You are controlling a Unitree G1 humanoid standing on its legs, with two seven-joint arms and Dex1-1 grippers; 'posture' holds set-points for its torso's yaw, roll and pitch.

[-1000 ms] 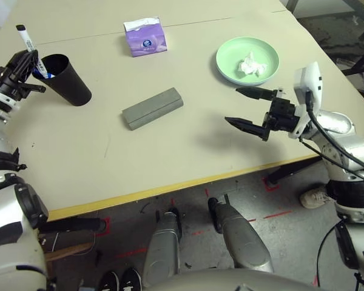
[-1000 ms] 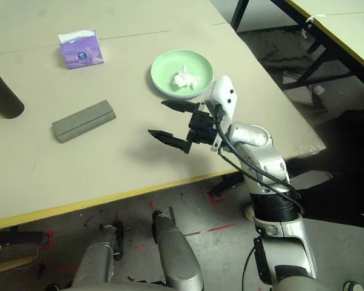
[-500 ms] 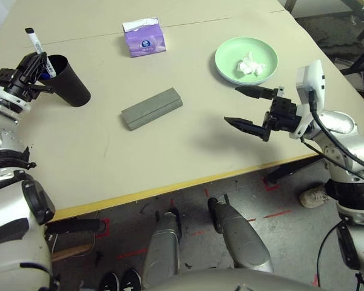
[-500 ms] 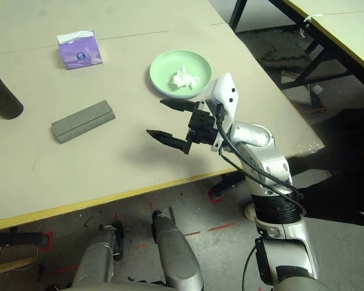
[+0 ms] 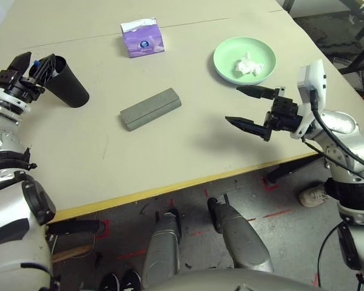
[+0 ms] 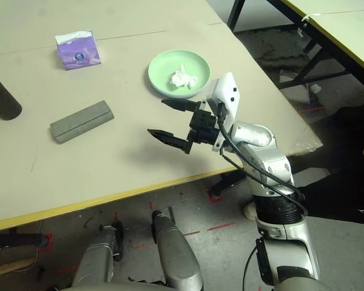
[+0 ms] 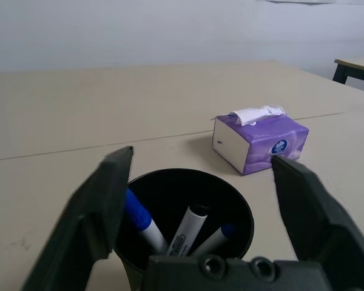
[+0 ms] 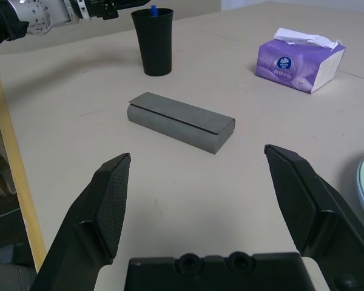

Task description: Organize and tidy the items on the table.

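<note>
My left gripper (image 5: 33, 62) stands open just over the rim of the black cup (image 5: 67, 83) at the table's far left. Inside the cup lean the markers: one with a blue cap (image 7: 141, 219) and a white one (image 7: 185, 233). The grey glasses case (image 5: 150, 108) lies shut in the middle of the table (image 5: 109, 163). At the back stands the purple tissue box (image 5: 143, 37). The green plate (image 5: 223, 53) at the back right holds the crumpled white tissue (image 5: 249, 63). My right gripper (image 5: 233, 104) hovers open in front of the plate, with nothing between its fingers.
The table's yellow front edge (image 5: 170, 189) runs close to my body, and its right edge drops off just past the plate. A second table (image 6: 340, 24) stands to the far right across a gap of floor.
My left gripper has opened and let go of the black-capped marker, which has dropped into the black cup. The right arm has stayed in place.
</note>
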